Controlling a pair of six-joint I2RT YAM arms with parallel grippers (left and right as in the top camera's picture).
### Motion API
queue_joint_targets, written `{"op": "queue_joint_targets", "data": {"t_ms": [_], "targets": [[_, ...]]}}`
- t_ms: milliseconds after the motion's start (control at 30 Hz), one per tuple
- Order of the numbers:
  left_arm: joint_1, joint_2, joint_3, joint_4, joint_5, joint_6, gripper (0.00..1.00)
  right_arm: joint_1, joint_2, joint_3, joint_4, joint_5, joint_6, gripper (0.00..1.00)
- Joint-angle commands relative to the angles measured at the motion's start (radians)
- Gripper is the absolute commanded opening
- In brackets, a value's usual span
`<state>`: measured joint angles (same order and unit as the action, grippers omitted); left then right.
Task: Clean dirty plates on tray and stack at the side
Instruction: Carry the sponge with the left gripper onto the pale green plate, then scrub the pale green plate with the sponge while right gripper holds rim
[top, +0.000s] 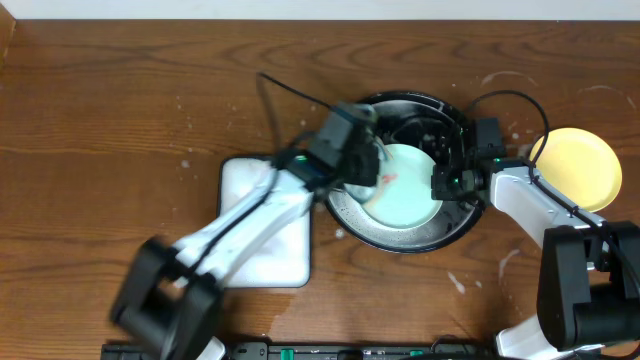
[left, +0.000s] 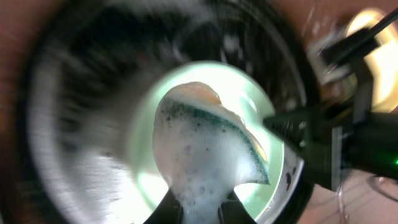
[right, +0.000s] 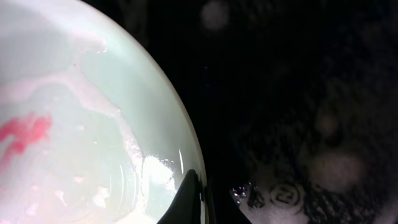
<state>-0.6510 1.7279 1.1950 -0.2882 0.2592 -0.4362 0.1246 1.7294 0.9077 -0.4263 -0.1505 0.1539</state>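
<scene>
A pale mint-green plate (top: 408, 187) lies in the round black tray (top: 400, 238); it carries a red smear (right: 25, 134) and soapy film. My left gripper (top: 368, 168) is shut on a foamy green-edged sponge (left: 208, 146) held over the plate's left part. My right gripper (top: 446, 182) is shut on the plate's right rim (right: 186, 155), one finger over the rim. A yellow plate (top: 578, 168) lies on the wood tabletop to the right of the tray. A second mint plate is not in view.
A white rectangular tray (top: 262, 235) lies left of the black tray, under my left arm. Whitish soapy streaks (top: 505, 262) mark the tabletop at the right. Cables arch above the black tray.
</scene>
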Motion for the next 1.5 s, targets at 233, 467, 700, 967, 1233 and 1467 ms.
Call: {"op": "queue_joint_targets", "data": {"t_ms": [233, 467, 700, 967, 1233, 1467], "targets": [[-0.076, 0.336, 0.12, 0.008, 0.068, -0.06, 0.07, 0.048, 0.025, -0.028, -0.013, -0.068, -0.049, 0.01], [-0.055, 0.398, 0.121, -0.154, -0.233, -0.035, 0.07, 0.056, 0.025, -0.028, -0.032, -0.061, -0.058, 0.01], [-0.051, 0.379, 0.143, -0.298, -0.653, -0.032, 0.07, 0.056, 0.025, -0.028, -0.037, -0.056, -0.065, 0.01], [-0.052, 0.379, 0.145, -0.195, -0.508, -0.03, 0.07, 0.056, 0.025, -0.028, -0.039, -0.03, -0.085, 0.01], [-0.076, 0.386, 0.145, 0.023, -0.056, -0.18, 0.07, 0.056, 0.025, -0.028, -0.053, -0.031, -0.111, 0.01], [-0.122, 0.386, 0.145, 0.031, 0.032, -0.235, 0.08, 0.056, 0.025, -0.028, -0.056, -0.031, -0.119, 0.01]]}}
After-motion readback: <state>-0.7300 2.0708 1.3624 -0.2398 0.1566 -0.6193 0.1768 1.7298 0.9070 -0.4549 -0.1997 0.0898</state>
